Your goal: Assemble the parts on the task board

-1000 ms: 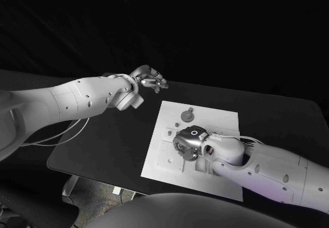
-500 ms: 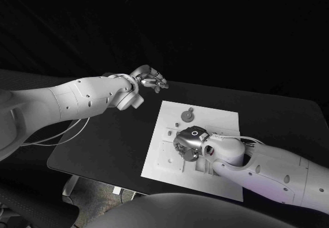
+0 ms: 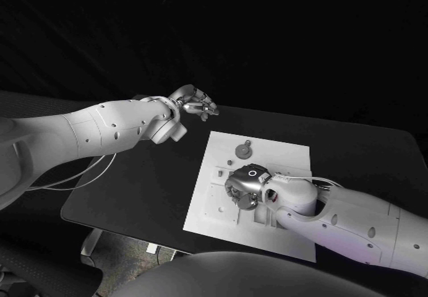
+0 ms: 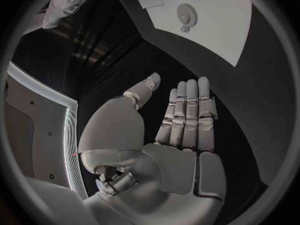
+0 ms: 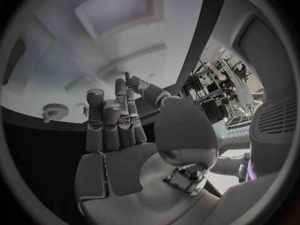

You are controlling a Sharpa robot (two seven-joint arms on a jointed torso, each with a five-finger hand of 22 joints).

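The white task board (image 3: pixel 287 152) lies mid-table with a round gear part (image 3: pixel 243 149) near its far edge. My right hand (image 3: pixel 247 185) is low over the board's middle with its fingers curled down. Seen from the right wrist, its thumb tip and a fingertip (image 5: pixel 122 87) meet on a thin dark peg (image 5: pixel 127 77) just above the board (image 5: pixel 112 15), with the gear (image 5: pixel 55 110) off to one side. My left hand (image 3: pixel 193 102) hovers off the board's far left corner. In the left wrist view its fingers (image 4: pixel 187 110) are straight and hold nothing, and the gear (image 4: pixel 186 13) lies beyond.
The board has raised blocks and recesses (image 3: pixel 217 197) beside the right hand. Bare black table (image 3: pixel 133 185) spreads to the left of the board, and a cable (image 3: pixel 62 179) hangs under the left arm.
The right hand has stayed over the board's middle. The left arm has not moved.
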